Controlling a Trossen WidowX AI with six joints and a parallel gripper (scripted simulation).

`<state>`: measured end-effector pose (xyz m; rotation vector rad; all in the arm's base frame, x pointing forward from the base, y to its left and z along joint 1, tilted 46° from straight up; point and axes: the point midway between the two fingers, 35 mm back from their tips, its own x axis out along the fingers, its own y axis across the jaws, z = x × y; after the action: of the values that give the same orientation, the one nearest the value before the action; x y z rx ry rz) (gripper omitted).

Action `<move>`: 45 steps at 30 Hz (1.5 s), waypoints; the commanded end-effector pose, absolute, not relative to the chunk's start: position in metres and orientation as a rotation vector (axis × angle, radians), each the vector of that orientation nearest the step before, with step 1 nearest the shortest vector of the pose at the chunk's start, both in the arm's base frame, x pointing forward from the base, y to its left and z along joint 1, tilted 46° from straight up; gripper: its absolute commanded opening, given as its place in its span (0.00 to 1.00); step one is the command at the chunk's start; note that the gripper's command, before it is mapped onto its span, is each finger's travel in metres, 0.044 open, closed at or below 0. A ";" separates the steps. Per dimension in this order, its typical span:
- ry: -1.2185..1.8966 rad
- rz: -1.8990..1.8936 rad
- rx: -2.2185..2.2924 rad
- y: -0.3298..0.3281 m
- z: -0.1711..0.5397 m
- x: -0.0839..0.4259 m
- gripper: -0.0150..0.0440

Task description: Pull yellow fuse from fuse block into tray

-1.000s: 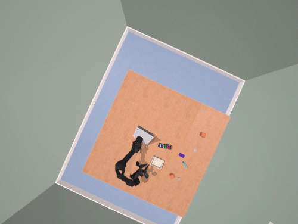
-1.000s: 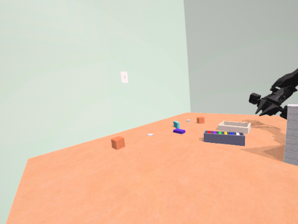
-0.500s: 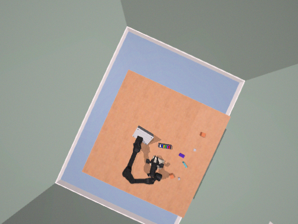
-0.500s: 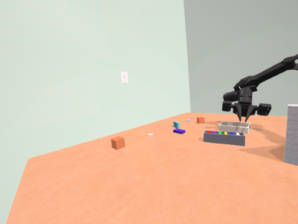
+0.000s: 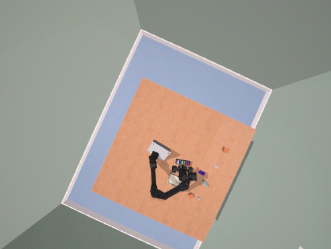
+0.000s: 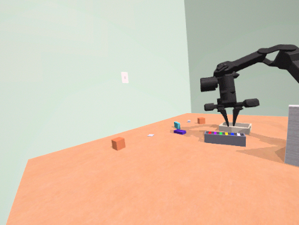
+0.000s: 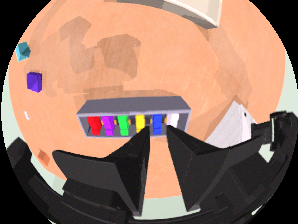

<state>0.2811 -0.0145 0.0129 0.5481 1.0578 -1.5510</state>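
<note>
On the left of the exterior view you see an orange cube (image 6: 118, 143) on the desk (image 6: 119, 185), then a purple block (image 6: 180, 131). Further right stands the fuse block (image 6: 225, 138), and the yellow fuse (image 6: 226, 133) sits in its slot among the other fuses. Above the block your gripper (image 6: 230, 124) hangs with the fingers (image 6: 225, 117) narrow and holding nothing. The tray (image 6: 235, 128) lies just behind.
</note>
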 end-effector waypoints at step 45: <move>0.839 -1.532 0.428 -0.012 -0.022 0.286 0.38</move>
<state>0.2884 -0.0090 -0.0190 0.4407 0.8362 -1.5341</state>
